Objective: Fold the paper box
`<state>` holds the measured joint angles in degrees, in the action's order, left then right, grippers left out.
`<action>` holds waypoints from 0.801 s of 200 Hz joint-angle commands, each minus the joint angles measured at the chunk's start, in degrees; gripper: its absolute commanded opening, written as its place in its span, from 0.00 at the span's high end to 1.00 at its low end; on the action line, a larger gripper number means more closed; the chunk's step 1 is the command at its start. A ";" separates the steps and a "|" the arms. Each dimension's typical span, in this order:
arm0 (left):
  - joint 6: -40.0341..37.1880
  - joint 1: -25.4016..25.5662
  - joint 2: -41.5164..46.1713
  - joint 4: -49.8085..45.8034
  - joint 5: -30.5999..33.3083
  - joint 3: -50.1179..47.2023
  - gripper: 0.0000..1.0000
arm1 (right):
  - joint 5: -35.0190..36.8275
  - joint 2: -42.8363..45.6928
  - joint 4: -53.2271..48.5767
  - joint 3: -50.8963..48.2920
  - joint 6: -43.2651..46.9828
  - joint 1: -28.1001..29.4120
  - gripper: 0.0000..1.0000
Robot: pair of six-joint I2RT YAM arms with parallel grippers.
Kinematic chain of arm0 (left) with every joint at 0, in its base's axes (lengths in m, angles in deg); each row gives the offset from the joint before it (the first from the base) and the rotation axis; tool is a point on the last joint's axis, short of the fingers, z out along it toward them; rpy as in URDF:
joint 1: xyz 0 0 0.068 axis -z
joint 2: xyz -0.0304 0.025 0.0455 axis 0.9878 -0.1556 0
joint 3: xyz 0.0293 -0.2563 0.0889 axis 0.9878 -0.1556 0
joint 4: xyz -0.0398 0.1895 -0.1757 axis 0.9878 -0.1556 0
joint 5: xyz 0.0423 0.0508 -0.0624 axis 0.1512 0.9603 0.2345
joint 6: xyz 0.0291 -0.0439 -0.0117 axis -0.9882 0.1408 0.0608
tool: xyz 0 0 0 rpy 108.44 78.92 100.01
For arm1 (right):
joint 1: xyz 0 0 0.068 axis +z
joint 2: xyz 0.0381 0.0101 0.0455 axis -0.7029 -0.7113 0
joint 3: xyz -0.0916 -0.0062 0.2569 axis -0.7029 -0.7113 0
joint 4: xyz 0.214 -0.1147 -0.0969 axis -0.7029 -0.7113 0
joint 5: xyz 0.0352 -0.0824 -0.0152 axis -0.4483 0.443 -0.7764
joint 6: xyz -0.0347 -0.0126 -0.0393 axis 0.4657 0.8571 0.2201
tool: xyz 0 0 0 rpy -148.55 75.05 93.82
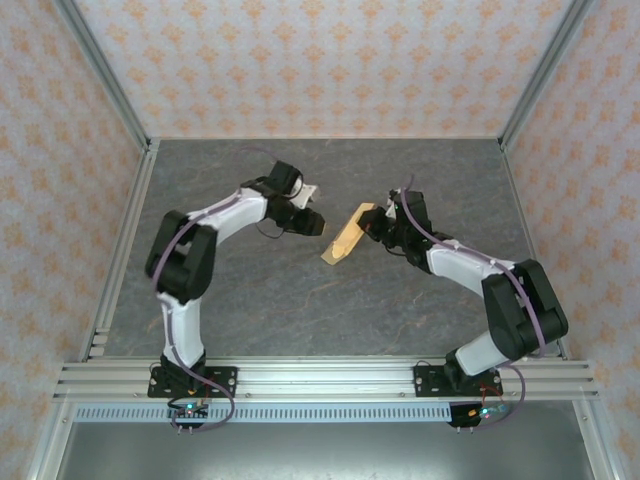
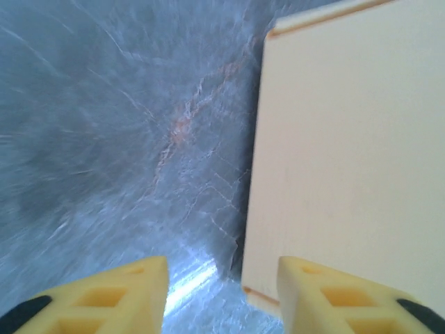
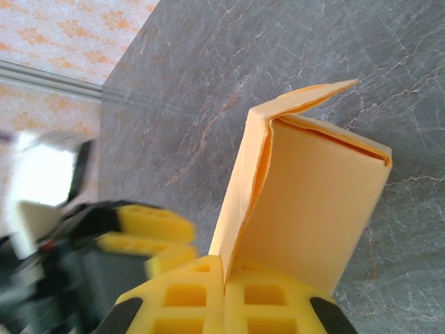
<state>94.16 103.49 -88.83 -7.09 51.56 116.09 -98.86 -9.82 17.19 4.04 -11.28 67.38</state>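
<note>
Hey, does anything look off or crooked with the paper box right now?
Yes. The paper box, pinched at one end by the right gripper, isn't closed cleanly: its far-end flap sticks up ajar, and a side seam gapes open. The left gripper is open beside it.

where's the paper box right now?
Top view: the paper box is mid-table, slightly right of centre, one end pinched in the right tool, the open left tool just left of it.

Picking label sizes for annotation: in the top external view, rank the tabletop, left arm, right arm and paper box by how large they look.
1. tabletop
2. left arm and right arm: look alike, so not ranked against each other
3. paper box
</note>
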 commanded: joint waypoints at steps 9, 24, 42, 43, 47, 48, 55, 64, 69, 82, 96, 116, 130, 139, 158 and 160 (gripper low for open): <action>-2.94 2.57 14.72 18.53 10.00 -15.36 0.40 | 5.01 -2.48 -5.60 1.05 3.38 0.09 1.00; -7.17 6.07 20.00 25.36 10.70 -22.82 0.34 | 5.21 -2.80 -6.35 1.66 3.59 0.22 1.00; -12.00 10.87 23.76 31.43 12.50 -29.00 0.31 | 5.15 -3.20 -6.65 2.14 3.60 0.28 1.00; -12.25 11.09 23.90 31.64 12.73 -29.30 0.31 | 5.18 -3.26 -6.65 2.23 3.60 0.30 1.00; -13.16 12.12 24.23 32.52 13.82 -30.12 0.30 | 5.20 -3.35 -6.59 2.22 3.60 0.29 1.00; -13.40 12.33 24.23 32.75 14.14 -30.25 0.29 | 5.17 -3.34 -6.62 2.31 3.60 0.34 1.00; -14.93 14.00 24.32 33.68 16.00 -30.94 0.28 | 5.13 -3.49 -6.66 2.50 3.51 0.39 1.00; -16.66 15.76 23.63 33.99 18.09 -30.87 0.26 | 4.96 -3.70 -6.91 2.78 3.57 0.44 1.00; -17.32 16.68 23.01 34.00 19.09 -30.53 0.26 | 4.97 -3.77 -6.98 2.90 3.60 0.53 1.00; -18.59 18.31 20.70 33.98 22.78 -29.07 0.24 | 4.96 -3.86 -7.02 3.05 3.77 0.65 1.00; -19.34 19.09 17.94 35.05 24.17 -27.50 0.23 | 5.03 -3.94 -6.90 3.04 3.77 0.69 1.00; -20.39 19.83 14.35 34.89 24.86 -24.69 0.21 | 5.00 -4.00 -6.96 3.02 3.75 0.73 1.00; -20.35 20.18 12.71 35.48 24.32 -23.37 0.20 | 5.13 -3.98 -7.02 3.08 3.85 0.70 1.00; -20.33 20.36 11.91 36.17 24.39 -22.85 0.20 | 5.11 -3.95 -7.08 3.15 3.84 0.73 1.00; -19.71 20.35 10.49 37.87 24.71 -22.13 0.26 | 5.07 -4.06 -6.92 3.10 3.83 0.68 1.00; -19.77 20.34 10.39 37.90 24.69 -22.12 0.28 | 5.07 -4.08 -6.97 3.12 3.85 0.66 1.00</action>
<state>75.48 123.35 -77.51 26.61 73.92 91.68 -97.83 -12.01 15.07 7.16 -10.82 67.90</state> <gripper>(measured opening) 0.774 0.045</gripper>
